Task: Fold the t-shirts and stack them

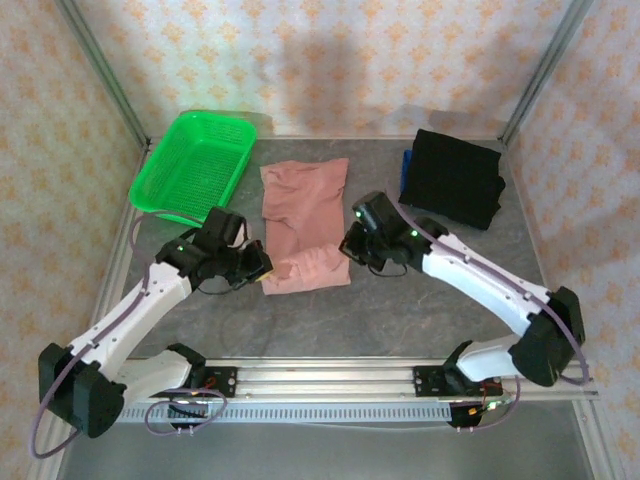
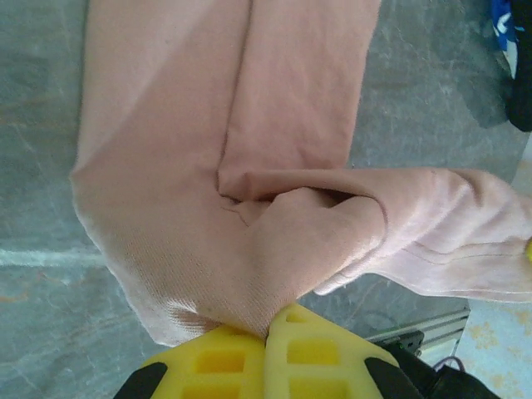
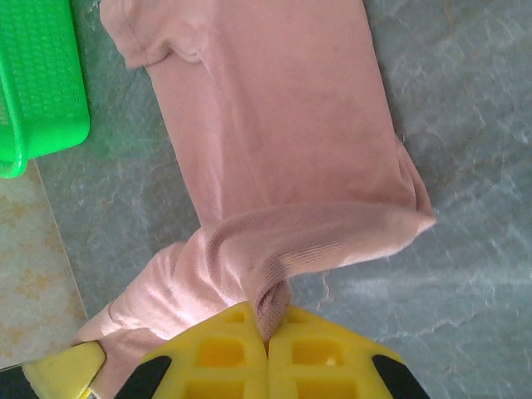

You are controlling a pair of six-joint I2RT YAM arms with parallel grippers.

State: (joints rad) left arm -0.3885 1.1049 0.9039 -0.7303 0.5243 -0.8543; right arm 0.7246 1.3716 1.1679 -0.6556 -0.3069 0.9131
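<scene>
On the gray table (image 1: pixel 420 310), a dusty-pink shirt (image 1: pixel 303 205) lies mid-surface, its near end bunched up between the two arms. A folded black shirt (image 1: pixel 455 178) sits at the far right, well apart. The left gripper (image 2: pixel 268 334) and right gripper (image 3: pixel 268 334) each clamp pink cloth at opposite near corners.

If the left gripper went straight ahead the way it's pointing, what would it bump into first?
The pink shirt, most likely. The left gripper is shut on a bunched edge of it, and more of the same shirt lies straight ahead, though depth is hard to judge.
</scene>
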